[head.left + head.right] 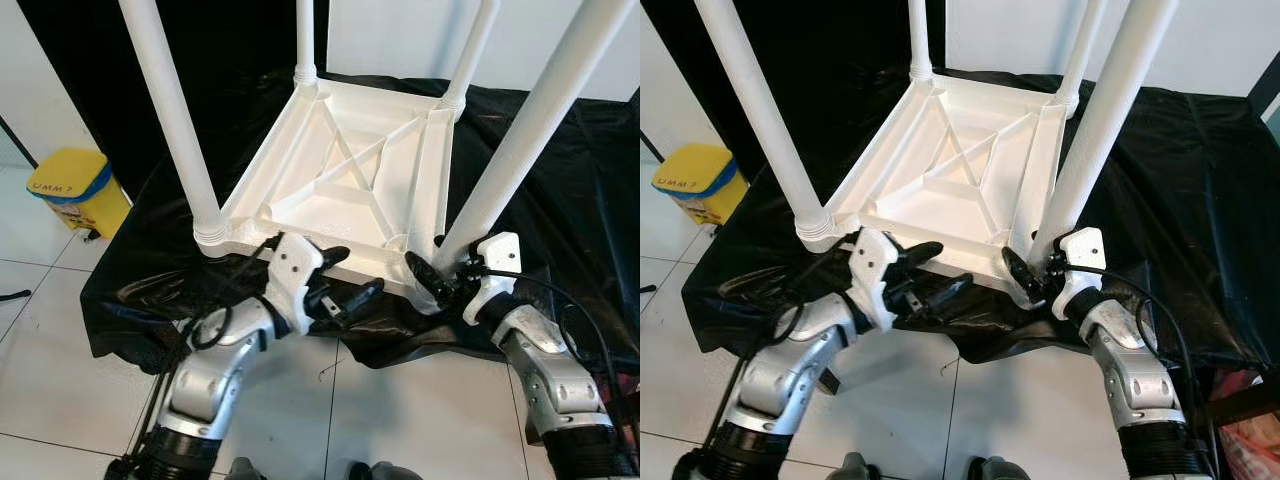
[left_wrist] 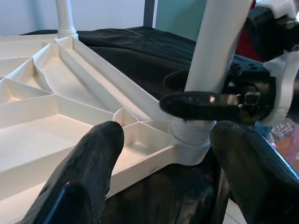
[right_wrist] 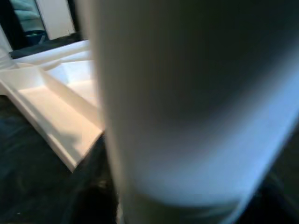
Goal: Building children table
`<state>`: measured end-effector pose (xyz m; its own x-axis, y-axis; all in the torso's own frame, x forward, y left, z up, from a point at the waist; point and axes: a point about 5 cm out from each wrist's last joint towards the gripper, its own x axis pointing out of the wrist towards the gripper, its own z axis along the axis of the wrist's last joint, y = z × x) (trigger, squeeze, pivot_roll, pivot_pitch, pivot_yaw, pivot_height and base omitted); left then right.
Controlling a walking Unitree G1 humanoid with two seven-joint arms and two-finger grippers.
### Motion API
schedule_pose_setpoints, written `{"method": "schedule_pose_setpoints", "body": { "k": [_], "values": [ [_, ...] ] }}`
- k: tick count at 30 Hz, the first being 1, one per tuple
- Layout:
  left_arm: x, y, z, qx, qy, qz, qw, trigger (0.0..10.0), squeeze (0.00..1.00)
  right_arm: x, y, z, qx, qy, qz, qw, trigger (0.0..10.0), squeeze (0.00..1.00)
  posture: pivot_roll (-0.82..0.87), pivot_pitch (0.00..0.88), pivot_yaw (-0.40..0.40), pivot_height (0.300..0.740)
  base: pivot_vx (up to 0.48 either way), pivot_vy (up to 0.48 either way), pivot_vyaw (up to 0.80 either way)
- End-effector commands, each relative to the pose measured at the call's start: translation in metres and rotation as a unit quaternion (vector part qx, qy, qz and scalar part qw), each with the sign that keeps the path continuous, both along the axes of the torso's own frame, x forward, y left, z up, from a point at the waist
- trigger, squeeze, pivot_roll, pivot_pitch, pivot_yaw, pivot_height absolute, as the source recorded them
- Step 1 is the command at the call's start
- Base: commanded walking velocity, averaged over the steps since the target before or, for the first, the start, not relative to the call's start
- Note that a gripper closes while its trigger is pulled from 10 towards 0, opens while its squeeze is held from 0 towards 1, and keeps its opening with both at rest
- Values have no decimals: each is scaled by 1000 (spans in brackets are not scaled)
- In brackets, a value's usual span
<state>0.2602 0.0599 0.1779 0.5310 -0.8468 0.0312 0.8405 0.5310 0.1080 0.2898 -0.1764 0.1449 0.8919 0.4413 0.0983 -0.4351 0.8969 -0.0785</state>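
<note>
Head eyes look down on upturned table (image 1: pixel 350 170); wrist views close on near-right leg (image 2: pixel 215 60)

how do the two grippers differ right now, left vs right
The right gripper is closed around the near right table leg just above its base; the left gripper holds nothing.

The left gripper's fingers are spread open by the tabletop's near edge; the right's are clamped on the leg.

Both sit low at the near side of the upside-down white table on the black cloth.

Four upright legs (image 1: pixel 172 115) fence the tabletop's (image 1: pixel 350 165) underside.
</note>
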Motion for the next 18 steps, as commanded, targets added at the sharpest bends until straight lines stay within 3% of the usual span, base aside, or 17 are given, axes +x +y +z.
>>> {"method": "schedule_pose_setpoints", "body": {
  "k": [1, 7, 12, 13, 14, 15, 16, 17, 18],
  "values": [
    [-1, -3, 2, 6, -13, 15, 1000, 10000, 0, 0, -1, -4, -7, 5, -9, 1000, 0, 0, 10, 64, -58, 740, 0, 0, 0],
    [2, -11, 2, -6, -4, 42, 999, 10000, 0, 2, -7, -10, -12, 15, -99, 995, 0, 0, 3, 61, -59, 740, 0, 0, 0],
    [3, -12, 2, -3, -5, 47, 999, 10000, 0, 2, -7, -11, -9, 15, -116, 993, 0, 0, 3, 61, -59, 740, 0, 0, 0],
    [5, -13, 1, -1, -1, 56, 998, 10000, 0, 2, -5, -14, 1, 19, -142, 990, 2784, 0, -1, 59, -60, 740, 0, 0, 0],
    [7, -16, 0, 2, -3, 63, 998, 10000, 0, 2, 0, -17, 32, 30, -188, 981, 0, 0, -7, 59, -60, 740, 0, 0, 0],
    [7, -16, 0, 2, -3, 63, 998, 10000, 0, 2, 0, -17, 32, 30, -188, 981, 0, 0, -7, 59, -60, 740, 0, 0, 0],
    [10, -19, -1, 5, 1, 67, 998, 10000, 0, 3, 5, -19, 49, 36, -232, 971, 0, 0, -10, 62, -62, 740, 0, 0, 0],
    [11, -22, -1, 8, 2, 71, 997, 10000, 0, 3, 10, -22, 70, 45, -272, 959, 10000, 0, -10, 64, -63, 740, 0, 0, 0],
    [12, -23, -2, 10, 1, 73, 997, 10000, 0, 3, 13, -23, 82, 50, -295, 951, 10000, 0, -8, 64, -63, 740, 0, 0, 0]
  ]
}}
